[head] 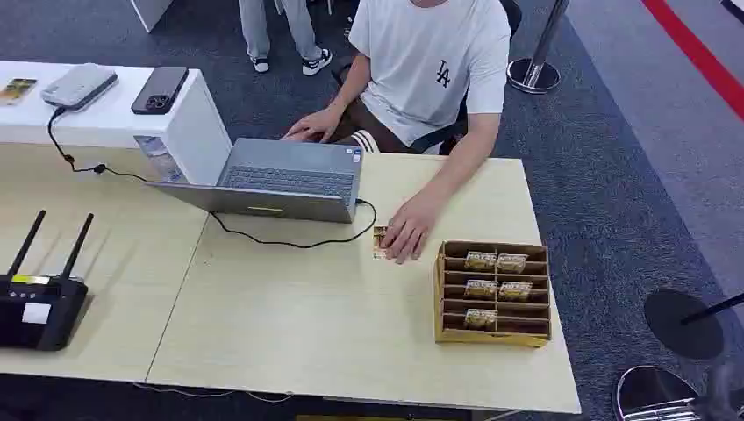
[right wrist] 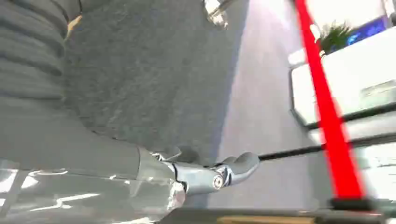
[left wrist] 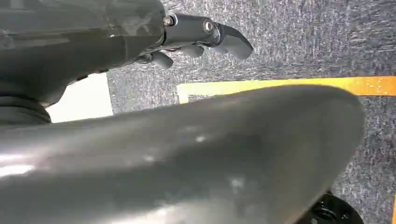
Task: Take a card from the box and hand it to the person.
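Observation:
A brown cardboard box (head: pixel 492 292) with slotted rows stands on the wooden table (head: pixel 289 324) at the right, holding several gold-printed cards (head: pixel 497 261). Just left of the box, a person's hand (head: pixel 407 230) rests on a gold card (head: pixel 379 242) lying flat on the table. My left hand (left wrist: pixel 201 35) hangs over grey carpet, thumb stretched out and fingers apart, holding nothing. My right hand (right wrist: pixel 219 173) also hangs over the carpet beside the table, thumb extended, nothing in it.
An open grey laptop (head: pixel 281 180) with a black cable sits at the table's far middle. A black router (head: pixel 39 303) stands at the left edge. The person in a white T-shirt (head: pixel 434 61) sits behind the table. A stanchion base (head: pixel 654 395) stands on the floor to the right.

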Controlling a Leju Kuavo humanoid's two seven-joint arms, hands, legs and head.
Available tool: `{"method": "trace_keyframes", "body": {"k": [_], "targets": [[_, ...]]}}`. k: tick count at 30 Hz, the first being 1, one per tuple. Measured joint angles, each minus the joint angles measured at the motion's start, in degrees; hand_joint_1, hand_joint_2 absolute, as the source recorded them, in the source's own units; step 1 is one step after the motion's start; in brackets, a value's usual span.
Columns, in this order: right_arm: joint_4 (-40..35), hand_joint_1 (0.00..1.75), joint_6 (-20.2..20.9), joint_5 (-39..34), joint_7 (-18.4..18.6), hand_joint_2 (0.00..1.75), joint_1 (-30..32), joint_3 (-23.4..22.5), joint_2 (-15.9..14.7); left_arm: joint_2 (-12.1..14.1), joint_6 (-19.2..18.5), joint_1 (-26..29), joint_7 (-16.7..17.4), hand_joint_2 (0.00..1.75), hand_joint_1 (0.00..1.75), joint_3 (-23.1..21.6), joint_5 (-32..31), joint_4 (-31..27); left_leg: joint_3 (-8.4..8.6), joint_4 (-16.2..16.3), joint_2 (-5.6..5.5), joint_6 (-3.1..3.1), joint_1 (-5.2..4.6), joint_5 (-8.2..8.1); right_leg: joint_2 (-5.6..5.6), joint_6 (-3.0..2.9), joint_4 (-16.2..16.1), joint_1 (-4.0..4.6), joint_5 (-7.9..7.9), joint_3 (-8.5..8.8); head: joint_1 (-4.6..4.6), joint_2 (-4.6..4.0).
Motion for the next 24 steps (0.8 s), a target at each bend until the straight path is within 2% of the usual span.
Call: {"method": "trace_keyframes", "body": {"k": [7, 10, 14, 21, 24], "targets": [[-16.3, 0.00, -0.8, -0.4, -0.4, 1.75, 3.0, 7.3, 3.0, 0.0, -0.1, 0.0, 0.2, 0.00, 0.00, -0.4, 0.5, 0.0, 0.02, 0.0, 0.01, 0.00, 0.02, 0.00, 0.00, 0.00, 0.0, 0.01, 0.00, -0.01, 0.02, 0.00], [-24.4, 0.00, -0.4, 0.5, 0.0, 1.75, 5.2, 10.3, 5.9, -0.1, -0.1, 0.0, -0.1, 0.00, 0.00, -0.4, 0.8, 0.0, -0.01, 0.0, -0.02, -0.01, 0.02, 0.00, 0.00, 0.00, 0.0, 0.02, 0.00, -0.02, -0.04, 0.00], [-32.9, 0.00, 0.7, 2.6, 0.1, 1.75, 7.4, 13.7, 8.2, -0.1, -0.1, 0.0, -0.5, 0.00, 0.00, -0.4, 1.0, 0.0, -0.01, 0.0, -0.01, -0.01, 0.06, 0.00, 0.00, -0.03, 0.0, 0.05, -0.02, -0.02, -0.02, 0.00], [-46.5, 0.00, -2.1, 15.9, -1.0, 1.75, 12.2, 21.7, 10.9, -0.3, -0.4, 0.1, -0.8, 0.00, 0.00, -0.6, 1.7, 0.3, -0.02, 0.0, -0.01, -0.01, 0.05, 0.00, 0.00, -0.03, 0.0, 0.04, -0.02, -0.02, -0.02, 0.00], [-50.1, 0.00, -3.5, 20.6, -0.8, 1.75, 13.9, 25.0, 11.3, -0.4, -0.5, 0.1, -0.8, 0.00, 0.00, -1.0, 1.8, 0.3, -0.02, 0.0, -0.01, -0.01, 0.05, 0.00, 0.00, -0.03, 0.0, 0.04, -0.02, -0.02, -0.02, 0.00]]}}
